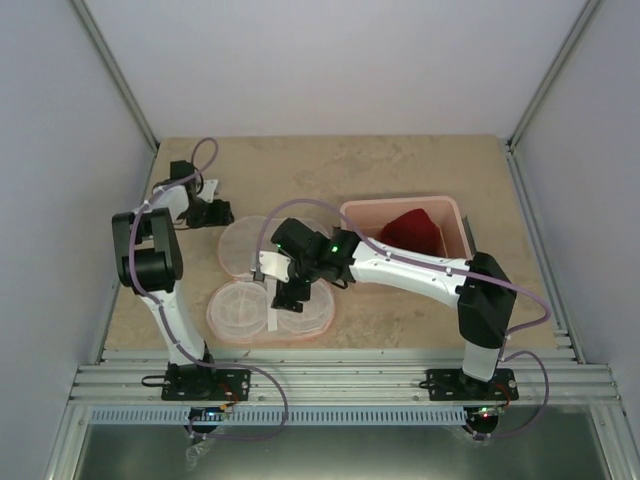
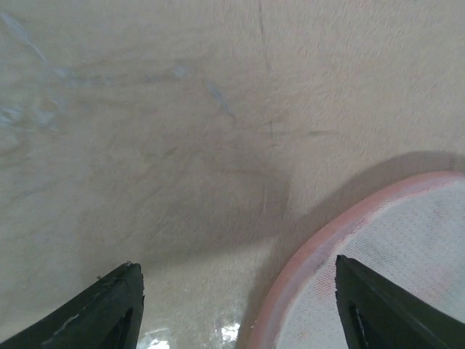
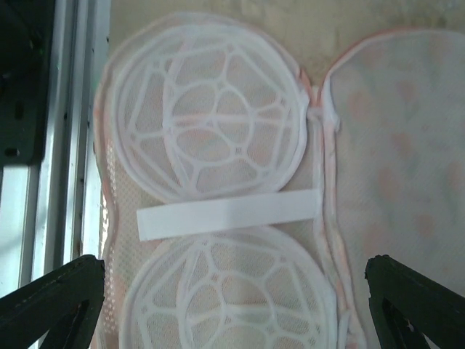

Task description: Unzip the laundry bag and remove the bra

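Observation:
The laundry bag lies unzipped and spread flat in two halves at the table's left-centre. The right wrist view shows its pale lining, white round frames and a white strap. The dark red bra lies in the pink tub, apart from the bag. My right gripper hovers over the bag's near half, open and empty. My left gripper is open and empty at the far half's left edge, astride its pink rim.
The pink tub stands at the right of the bag, beside my right arm. The aluminium rail runs along the near table edge, also seen in the right wrist view. Bare tan table lies behind the bag.

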